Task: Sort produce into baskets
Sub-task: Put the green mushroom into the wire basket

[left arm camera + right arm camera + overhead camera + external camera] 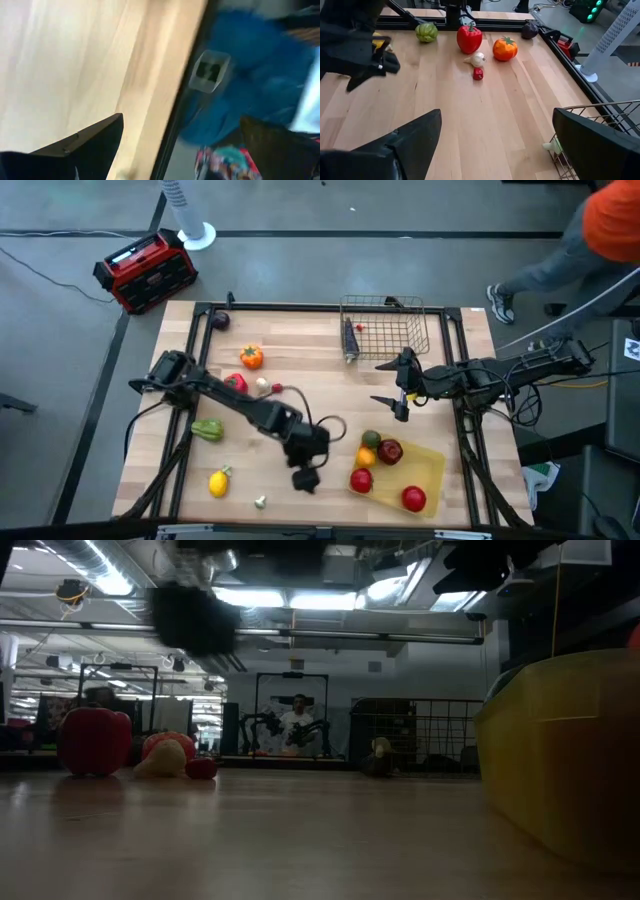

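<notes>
Loose produce lies on the wooden table: a purple eggplant [220,320], an orange pepper [251,357], a red pepper [235,383], a pale mushroom [477,59], a green pepper [207,430] and a lemon [218,482]. The yellow tray [435,465] at the near right holds red apples [413,498] and an orange [366,458]. The wire basket [420,330] stands at the far right. My left gripper [305,478] [181,118] hangs open just left of the tray, holding nothing. My right gripper [383,383] [497,112] waits open between basket and tray.
A red-and-black box [145,270] and a white fan base [195,235] stand on the floor beyond the far left corner. A person [600,230] walks at the far right. A black frame [300,307] rims the table. Bare wood lies at the table's middle.
</notes>
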Tool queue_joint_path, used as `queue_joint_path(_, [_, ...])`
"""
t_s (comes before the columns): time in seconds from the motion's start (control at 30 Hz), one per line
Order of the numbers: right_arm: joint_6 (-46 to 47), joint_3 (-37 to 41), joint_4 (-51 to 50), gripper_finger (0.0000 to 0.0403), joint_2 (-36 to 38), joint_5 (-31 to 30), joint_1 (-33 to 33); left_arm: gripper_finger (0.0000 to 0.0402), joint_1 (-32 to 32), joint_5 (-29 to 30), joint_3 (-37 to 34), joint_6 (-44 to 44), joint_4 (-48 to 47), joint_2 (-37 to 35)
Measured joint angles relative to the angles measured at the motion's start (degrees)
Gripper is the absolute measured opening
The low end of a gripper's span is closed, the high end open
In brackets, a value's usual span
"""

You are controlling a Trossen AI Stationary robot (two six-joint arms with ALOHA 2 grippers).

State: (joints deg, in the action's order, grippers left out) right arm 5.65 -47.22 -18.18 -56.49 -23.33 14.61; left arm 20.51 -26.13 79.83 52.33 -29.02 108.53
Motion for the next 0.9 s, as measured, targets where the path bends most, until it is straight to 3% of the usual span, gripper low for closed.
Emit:
queue_joint_path(0.2, [0.0,0.0,0.0,0.0376,0.0,0.0,0.0,0.0391,8.2,2.7,0.0,11.0,-13.9,-0.1])
queue_joint_path(0.5, [0.0,0.0,0.0,0.0376,0.0,0.0,0.0,0.0390,18.5,19.8,0.0,23.2,-14.5,0.7])
queue_joint_path(0.9, [0.0,0.0,0.0,0.0376,0.0,0.0,0.0,0.0334,23.7,20.9,0.0,32.1,-14.2,5.1])
